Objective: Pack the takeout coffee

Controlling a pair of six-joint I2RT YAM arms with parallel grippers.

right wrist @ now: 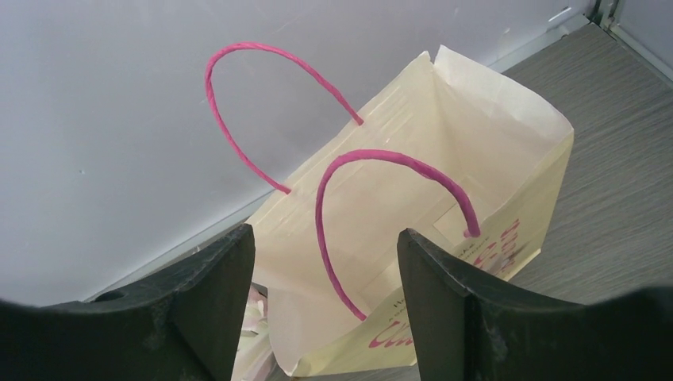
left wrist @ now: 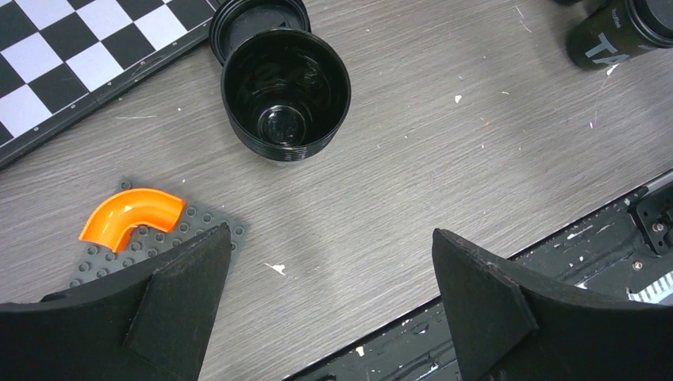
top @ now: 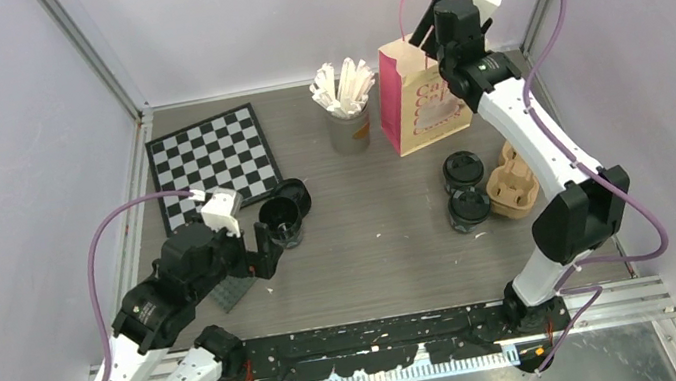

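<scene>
Top right-centre of the overhead view: right gripper [top: 428,30] hangs over pink bag [top: 414,103], which stands upright at the back of the table. Lidded cups [top: 464,172], two of them, sit mid-right, touching, just beside pulp carrier [top: 513,183]. Mid-left: left gripper [top: 262,252] is near open cup [top: 281,221]; lid [top: 297,195] lies against the cup's far side.

Left wrist view: left gripper [left wrist: 329,246] is spread wide, holding nothing. Open cup [left wrist: 286,95] is upper centre, lid [left wrist: 258,16] loose at the top edge. Can't tell if there's drink inside.

Right wrist view: right gripper [right wrist: 325,238] has jaws parted, nothing pinched. Near handle [right wrist: 381,159] loops across the gap btwn them. Bag [right wrist: 476,135] mouth is open, no cup seen inside.

Judgement: step in hand is prob. taking the handle to steady the bag. To do it well, centre the cord btwn the pads, pinch high on the cord and not the paper rim, and keep the bag upright w/ mouth open. Open cup wants its lid on before packing.
</scene>
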